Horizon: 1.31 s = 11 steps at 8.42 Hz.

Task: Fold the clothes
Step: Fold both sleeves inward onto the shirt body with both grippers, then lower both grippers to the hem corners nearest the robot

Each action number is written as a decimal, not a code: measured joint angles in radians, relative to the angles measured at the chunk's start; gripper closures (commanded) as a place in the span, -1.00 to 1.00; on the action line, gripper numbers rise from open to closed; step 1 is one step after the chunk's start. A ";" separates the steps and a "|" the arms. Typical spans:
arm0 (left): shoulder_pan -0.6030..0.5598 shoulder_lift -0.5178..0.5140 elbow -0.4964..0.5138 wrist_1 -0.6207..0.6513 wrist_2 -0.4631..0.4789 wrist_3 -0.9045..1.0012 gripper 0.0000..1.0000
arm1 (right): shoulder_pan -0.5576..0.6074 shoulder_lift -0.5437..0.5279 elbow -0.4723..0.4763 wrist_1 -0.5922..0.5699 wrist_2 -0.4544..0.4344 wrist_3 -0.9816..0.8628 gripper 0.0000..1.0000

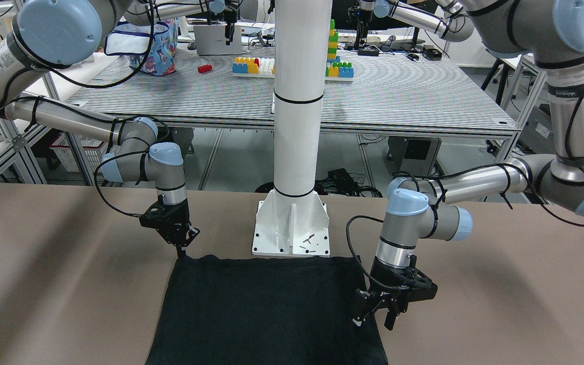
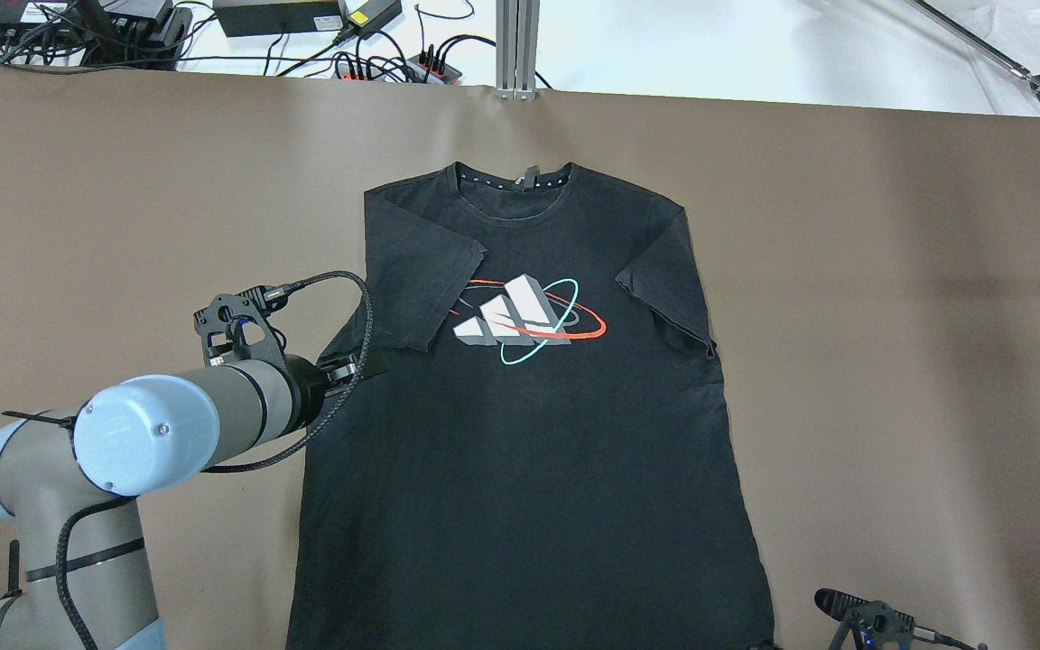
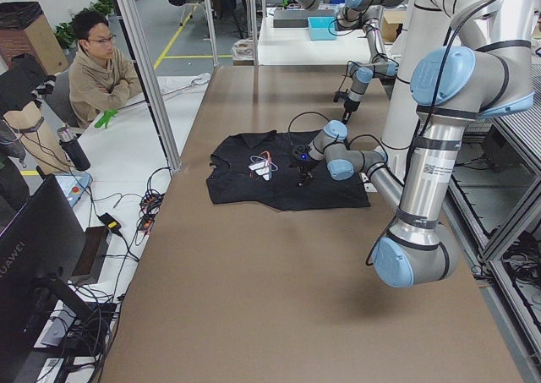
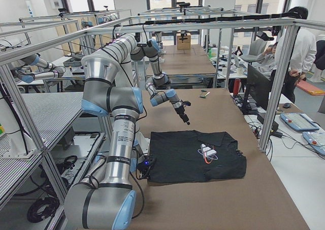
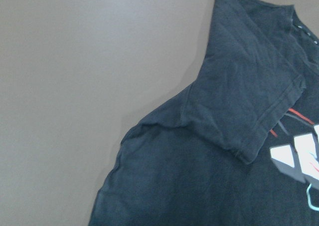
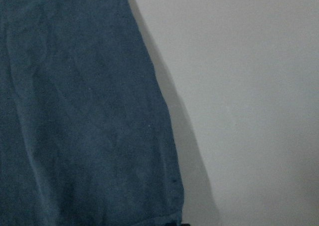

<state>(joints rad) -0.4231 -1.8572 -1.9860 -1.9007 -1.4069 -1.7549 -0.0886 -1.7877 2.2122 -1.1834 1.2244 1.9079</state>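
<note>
Shirt (image 2: 529, 451) flat, ready for grasping
Left gripper (image 1: 373, 322) open, empty; right gripper (image 1: 181, 248) unclear; may pinch one thin layer only.

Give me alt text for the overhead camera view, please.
A black T-shirt with a printed chest logo lies flat on a brown table, both sleeves folded inward. The left gripper is at its left edge; the right gripper barely shows bottom right.

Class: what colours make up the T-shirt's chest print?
T-shirt print: white-grey bars, red and turquoise rings; clearest overhead.
</note>
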 measured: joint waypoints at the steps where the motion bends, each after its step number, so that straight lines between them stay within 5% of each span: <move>1: 0.081 0.048 -0.035 0.000 0.070 -0.057 -0.74 | -0.032 0.005 0.002 0.000 -0.024 0.008 1.00; 3: 0.251 0.173 -0.147 0.006 0.169 -0.175 -0.33 | -0.075 0.005 0.010 -0.001 -0.061 0.021 1.00; 5: 0.411 0.225 -0.187 0.049 0.273 -0.273 -0.15 | -0.086 -0.005 0.022 -0.001 -0.070 0.024 1.00; 11: 0.599 0.257 -0.158 0.118 0.376 -0.446 -0.08 | -0.089 -0.013 0.031 -0.005 -0.087 0.025 1.00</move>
<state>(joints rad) 0.1757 -1.6003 -2.1439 -1.7825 -1.0308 -2.2012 -0.1774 -1.8009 2.2432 -1.1885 1.1372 1.9328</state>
